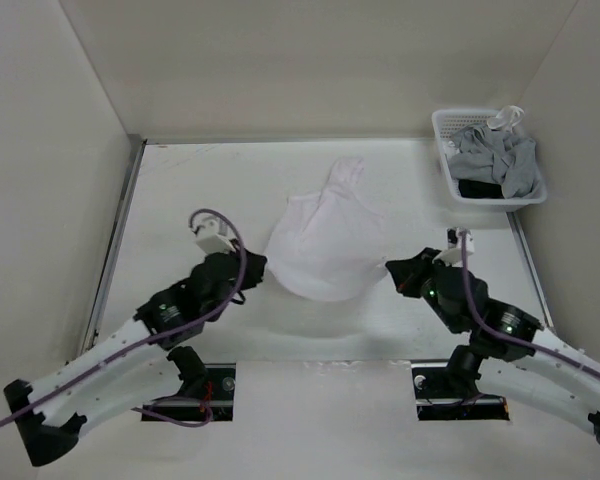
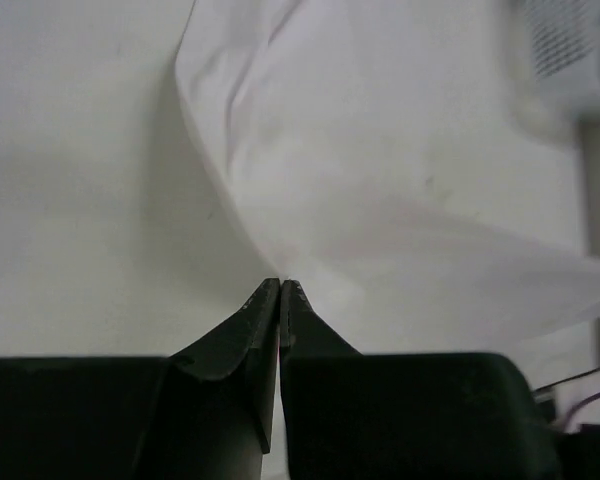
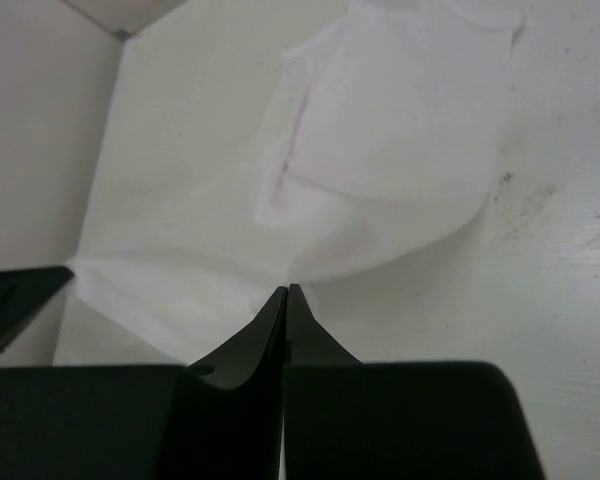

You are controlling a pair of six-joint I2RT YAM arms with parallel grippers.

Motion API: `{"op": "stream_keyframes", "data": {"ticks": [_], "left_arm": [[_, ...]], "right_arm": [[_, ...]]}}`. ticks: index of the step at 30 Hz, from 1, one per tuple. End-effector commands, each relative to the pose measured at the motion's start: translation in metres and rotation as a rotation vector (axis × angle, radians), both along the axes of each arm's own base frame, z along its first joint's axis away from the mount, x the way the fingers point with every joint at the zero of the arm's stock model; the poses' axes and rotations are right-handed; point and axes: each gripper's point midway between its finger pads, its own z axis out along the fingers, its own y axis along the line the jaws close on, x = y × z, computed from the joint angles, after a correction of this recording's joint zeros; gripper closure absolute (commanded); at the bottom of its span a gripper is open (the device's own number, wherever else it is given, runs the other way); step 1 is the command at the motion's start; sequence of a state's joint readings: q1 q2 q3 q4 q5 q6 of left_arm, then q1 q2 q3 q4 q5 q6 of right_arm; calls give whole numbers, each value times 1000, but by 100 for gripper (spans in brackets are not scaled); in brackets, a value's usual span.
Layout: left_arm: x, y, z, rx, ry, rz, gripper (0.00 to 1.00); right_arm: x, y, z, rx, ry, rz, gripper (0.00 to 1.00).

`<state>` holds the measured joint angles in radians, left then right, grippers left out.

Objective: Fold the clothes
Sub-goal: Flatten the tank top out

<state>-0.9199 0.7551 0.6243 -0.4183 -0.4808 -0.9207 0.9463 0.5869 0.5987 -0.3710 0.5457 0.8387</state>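
1. Left gripper (image 2: 281, 284): fingers together, pinching shirt (image 1: 325, 240) at its left edge.
2. Right gripper (image 3: 286, 290): fingers together, pinching right edge.
3. Shirt: centre of table (image 1: 180, 200), rumpled, unfolded.
4. Progress: early; all folds remain.

Left arm (image 1: 100, 365) and right arm (image 1: 570, 365): long white lower links, the left one with a row of small holes; black joint housings (image 1: 170, 308) farther along; a purple cable (image 1: 218, 213) looping along each arm; a white block (image 1: 212, 236) by the left wrist; green lights (image 1: 430, 293) on the right arm's housings; black base plates (image 1: 195, 385); left gripper (image 2: 281, 283) and right gripper (image 3: 286, 290) with matt black fingers, curved and tapering to fine tips.
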Motion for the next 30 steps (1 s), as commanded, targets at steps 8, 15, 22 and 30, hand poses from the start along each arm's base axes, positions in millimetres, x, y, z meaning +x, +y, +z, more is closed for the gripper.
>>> {"op": "stream_keyframes", "data": {"ticks": [8,15,22,30], "left_arm": [[-10,112,252,-151,-549,250,100],[-3,117,344,-243,-781,319,98],[105,72,284,-34,-695,381,97],[234,120,253,-159,-510,450,98]], "right_arm": [[-35,-75,200,33,-294,-97,100],[-27,-54,295,-66,-464,-118,100],[64,13,273,-126,-524,-84,100],[213,0,268,-90,-451,-103,100]]}}
